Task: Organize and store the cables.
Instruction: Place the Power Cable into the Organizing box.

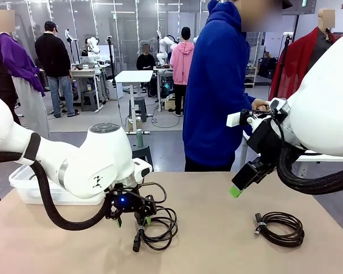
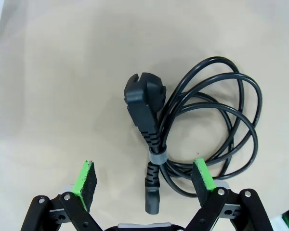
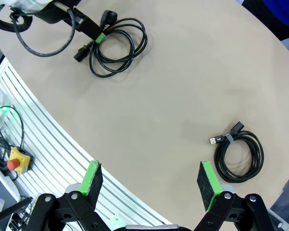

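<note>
The left gripper [image 2: 144, 182] hangs low over the bench [image 2: 53, 96] with its green pads [image 2: 86, 177] spread wide apart, and it holds nothing. Between and just ahead of the pads lies the coiled black power cord with a round moulded plug [image 2: 145, 113]. A grey band [image 2: 157, 157] pinches its loops together. The cord's small connector end points back toward the palm, and the loops fan out past one pad, which sits over the outermost strands.

The step in hand looks like the pick-up of this coil. To do it well, the jaws should be centred on the banded neck, where all the strands are gathered. At present the neck lies a little off-centre, toward the pad over the strands. Closing on one loose loop would let the rest dangle, so the pads should go down either side of the neck before closing.

Further out, a smaller coil of thin black cable with a flat metal-tipped connector [image 3: 238, 155] lies below and ahead of the right gripper [image 3: 151, 179]. That gripper is raised well clear of the bench, fingers wide apart and empty.

Behind the left arm a shallow white plastic bin [image 1: 22, 184] sits at the bench edge, probably the place for storing the cables. Beyond the bench stands a person in a blue hooded top [image 1: 214, 85].
</note>
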`<state>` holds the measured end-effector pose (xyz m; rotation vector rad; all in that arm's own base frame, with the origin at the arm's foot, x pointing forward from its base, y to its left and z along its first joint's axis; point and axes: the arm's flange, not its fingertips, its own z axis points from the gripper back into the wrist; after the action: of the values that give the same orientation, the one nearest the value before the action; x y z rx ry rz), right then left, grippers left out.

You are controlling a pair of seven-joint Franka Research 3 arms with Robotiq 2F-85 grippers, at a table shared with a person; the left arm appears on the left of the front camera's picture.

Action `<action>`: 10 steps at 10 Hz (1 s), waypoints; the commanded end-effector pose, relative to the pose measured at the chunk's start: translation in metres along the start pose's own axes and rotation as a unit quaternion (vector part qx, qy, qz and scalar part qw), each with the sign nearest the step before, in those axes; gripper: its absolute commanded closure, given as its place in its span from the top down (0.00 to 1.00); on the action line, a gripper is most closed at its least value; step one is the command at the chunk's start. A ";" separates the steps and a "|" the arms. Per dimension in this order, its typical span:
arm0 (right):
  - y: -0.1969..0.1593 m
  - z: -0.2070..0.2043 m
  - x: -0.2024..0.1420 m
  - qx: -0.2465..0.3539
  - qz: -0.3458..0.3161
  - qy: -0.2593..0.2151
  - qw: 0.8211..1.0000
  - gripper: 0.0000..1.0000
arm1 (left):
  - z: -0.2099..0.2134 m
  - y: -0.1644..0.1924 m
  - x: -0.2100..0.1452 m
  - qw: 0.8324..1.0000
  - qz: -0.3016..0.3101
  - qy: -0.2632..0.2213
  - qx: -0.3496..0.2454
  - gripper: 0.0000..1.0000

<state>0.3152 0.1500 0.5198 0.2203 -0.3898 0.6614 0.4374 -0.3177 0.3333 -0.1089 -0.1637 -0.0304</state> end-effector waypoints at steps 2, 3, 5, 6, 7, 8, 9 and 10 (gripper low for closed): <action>-0.002 -0.001 0.001 -0.001 -0.002 -0.001 1.000 1.00 | -0.012 -0.013 0.005 1.000 0.013 -0.017 0.019 1.00; -0.002 -0.001 0.001 -0.001 -0.002 -0.001 1.000 1.00 | -0.016 -0.014 0.005 0.999 0.014 -0.019 0.027 1.00; -0.002 -0.001 0.001 -0.001 -0.002 -0.001 1.000 1.00 | -0.020 -0.017 0.005 0.999 0.014 -0.021 0.030 0.97; -0.002 -0.001 0.001 -0.001 -0.002 -0.001 1.000 1.00 | -0.022 -0.018 0.005 0.999 0.013 -0.024 0.032 0.95; -0.002 -0.001 0.001 -0.001 -0.002 -0.001 1.000 1.00 | -0.024 -0.020 0.004 0.999 0.014 -0.025 0.034 0.91; -0.002 -0.001 0.001 -0.001 -0.002 -0.001 1.000 1.00 | -0.024 -0.021 0.004 0.999 0.015 -0.028 0.036 0.87; -0.002 -0.001 0.001 -0.001 -0.002 -0.001 1.000 1.00 | -0.025 -0.022 0.004 0.999 0.013 -0.028 0.040 0.64; -0.002 -0.001 0.001 -0.001 -0.002 -0.001 1.000 1.00 | -0.026 -0.024 0.005 0.999 0.011 -0.025 0.042 0.59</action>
<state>0.3152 0.1500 0.5198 0.2203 -0.3898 0.6614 0.4397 -0.3337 0.3144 -0.0445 -0.1894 -0.0148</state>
